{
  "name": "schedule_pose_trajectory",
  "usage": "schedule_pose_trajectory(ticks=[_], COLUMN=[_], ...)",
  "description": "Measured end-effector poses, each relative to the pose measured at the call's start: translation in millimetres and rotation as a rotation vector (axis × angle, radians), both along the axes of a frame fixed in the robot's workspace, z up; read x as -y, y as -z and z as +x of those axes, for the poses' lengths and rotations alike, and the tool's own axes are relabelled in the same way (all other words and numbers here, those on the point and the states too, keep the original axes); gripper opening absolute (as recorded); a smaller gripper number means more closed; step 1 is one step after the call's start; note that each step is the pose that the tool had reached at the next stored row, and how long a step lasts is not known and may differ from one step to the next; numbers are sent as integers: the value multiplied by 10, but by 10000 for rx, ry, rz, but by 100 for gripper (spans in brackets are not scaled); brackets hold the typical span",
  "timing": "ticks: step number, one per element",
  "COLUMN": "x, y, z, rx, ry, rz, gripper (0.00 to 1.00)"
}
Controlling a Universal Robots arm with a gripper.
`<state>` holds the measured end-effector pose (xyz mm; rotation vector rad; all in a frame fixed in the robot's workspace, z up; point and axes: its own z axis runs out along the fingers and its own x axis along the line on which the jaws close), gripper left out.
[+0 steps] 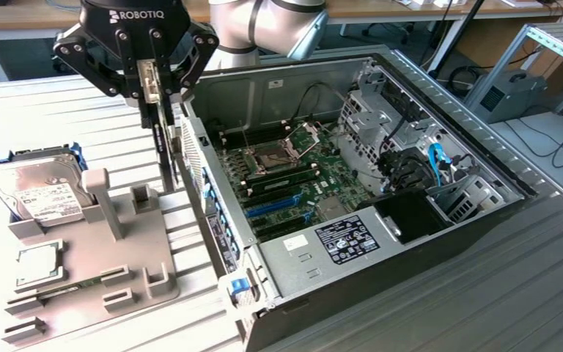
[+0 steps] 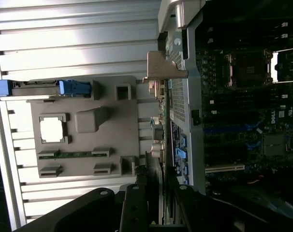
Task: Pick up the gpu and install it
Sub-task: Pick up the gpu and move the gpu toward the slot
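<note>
While the gripper point(image 1: 155, 99) clamps the gpu point(image 1: 170, 158) by its top edge, the card hangs upright and edge-on straight below the fingers. It sits over the strip of table point(image 1: 86, 110) between the grey holder point(image 1: 96, 249) and the open case point(image 1: 438, 264), just beside the case's perforated wall.
</note>
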<state>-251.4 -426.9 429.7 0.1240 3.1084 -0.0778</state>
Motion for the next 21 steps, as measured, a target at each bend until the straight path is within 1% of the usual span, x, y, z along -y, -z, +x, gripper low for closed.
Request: schedule_pose_trajectory(ticks=[21], x=[0], y=[0], z=[211], rx=[0], ry=[0], rz=[0], gripper=[26])
